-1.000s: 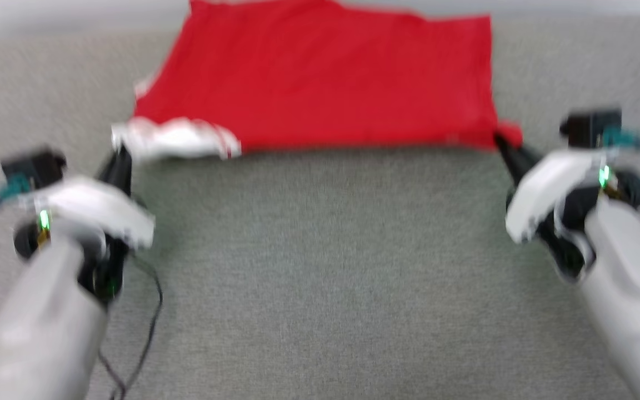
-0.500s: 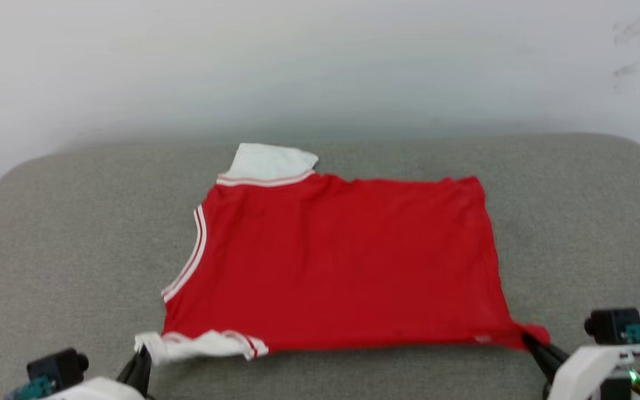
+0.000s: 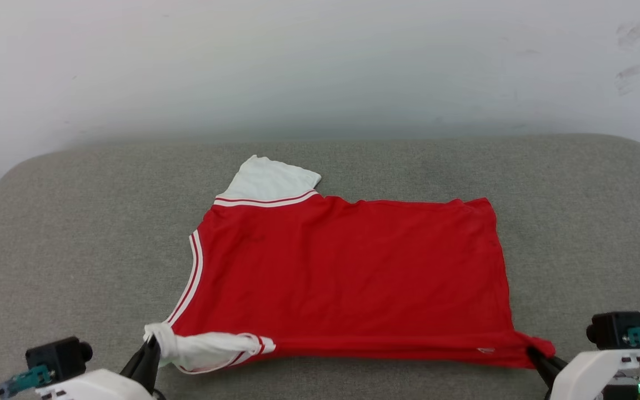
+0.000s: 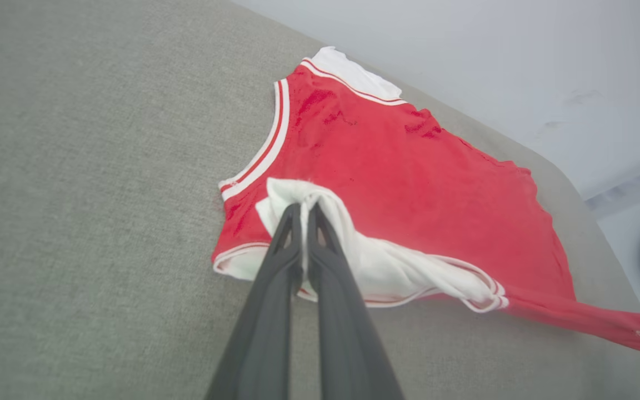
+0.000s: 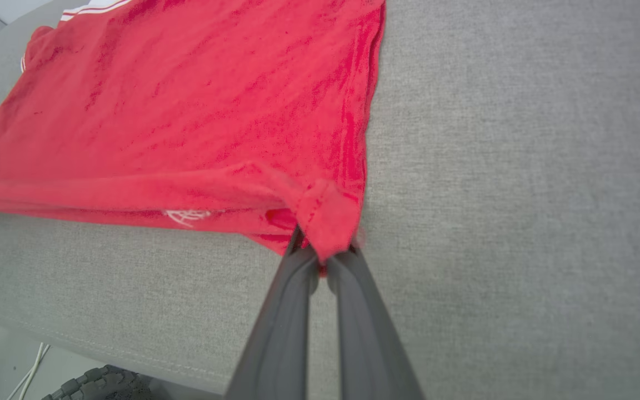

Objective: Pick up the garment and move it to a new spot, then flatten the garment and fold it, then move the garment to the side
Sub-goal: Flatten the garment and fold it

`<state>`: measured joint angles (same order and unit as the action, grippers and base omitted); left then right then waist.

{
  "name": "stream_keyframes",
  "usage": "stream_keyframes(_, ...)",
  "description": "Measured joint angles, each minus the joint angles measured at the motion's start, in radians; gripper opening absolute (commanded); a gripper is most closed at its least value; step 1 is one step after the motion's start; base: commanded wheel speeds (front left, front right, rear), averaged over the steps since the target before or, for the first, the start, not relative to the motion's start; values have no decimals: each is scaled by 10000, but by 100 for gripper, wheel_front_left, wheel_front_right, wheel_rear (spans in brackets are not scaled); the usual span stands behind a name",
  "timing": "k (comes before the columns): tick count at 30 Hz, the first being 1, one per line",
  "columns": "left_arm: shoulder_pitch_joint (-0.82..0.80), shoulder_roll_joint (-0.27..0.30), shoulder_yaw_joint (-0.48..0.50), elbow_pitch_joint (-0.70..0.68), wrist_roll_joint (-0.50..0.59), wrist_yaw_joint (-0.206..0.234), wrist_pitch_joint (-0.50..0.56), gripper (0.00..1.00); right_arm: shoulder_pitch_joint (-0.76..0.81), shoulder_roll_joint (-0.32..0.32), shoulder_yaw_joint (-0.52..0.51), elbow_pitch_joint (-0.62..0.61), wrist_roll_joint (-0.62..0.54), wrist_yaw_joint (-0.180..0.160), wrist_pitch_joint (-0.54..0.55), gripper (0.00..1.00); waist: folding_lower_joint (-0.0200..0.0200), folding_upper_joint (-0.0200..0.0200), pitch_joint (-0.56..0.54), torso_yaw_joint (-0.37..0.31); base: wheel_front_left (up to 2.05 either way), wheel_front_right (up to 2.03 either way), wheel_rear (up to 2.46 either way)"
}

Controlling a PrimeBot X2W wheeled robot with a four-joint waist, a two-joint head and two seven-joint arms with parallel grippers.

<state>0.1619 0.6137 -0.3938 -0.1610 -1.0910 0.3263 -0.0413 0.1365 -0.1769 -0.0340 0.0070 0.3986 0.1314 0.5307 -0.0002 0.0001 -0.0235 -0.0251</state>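
Observation:
The garment (image 3: 348, 272) lies spread on the grey cushion, plain red face up, collar to the left and one white sleeve (image 3: 267, 180) at the far side. My left gripper (image 3: 150, 347) is shut on the near white sleeve (image 4: 386, 266), which bunches around its tips (image 4: 303, 208). At the lower right my right gripper (image 3: 534, 353) is shut on the near red hem corner (image 5: 325, 219), pinched between its dark fingers (image 5: 298, 289). The near edge of the garment (image 5: 186, 111) is stretched taut between both grippers. The printed face is hidden underneath.
The grey upholstered surface (image 3: 75, 233) extends widely left, right and in front of the garment. A pale wall (image 3: 320, 66) rises behind it. The cushion's front edge (image 5: 103, 350) shows with floor and a dark wheel (image 5: 98, 383) below.
The head camera has tilted up, so the whole scene shifted down the picture. The whole garment has been drawn well nearer, its near edge taut between both shut grippers.

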Motion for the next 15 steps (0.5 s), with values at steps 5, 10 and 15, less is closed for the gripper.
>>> stream_keyframes(5, -1648, -247, -418, 974, 228, -548, 435, 0, -1339, 54, 184, 918, -418, -4, 194, 0, 2, 0, 275, -35, 0, 0, 0)
stream_keyframes(10, -3371, -527, -614, 2345, 431, -1223, 642, 0, -2873, 6, 602, 2061, -573, -4, 46, 0, 3, -1, 865, -50, 0, 0, 0)
stream_keyframes(15, -4572, -884, -892, 3739, 585, -1776, 830, 0, -4118, -174, 1022, 3338, -663, -4, -428, 0, 4, 0, 1555, -49, 0, 0, 0)
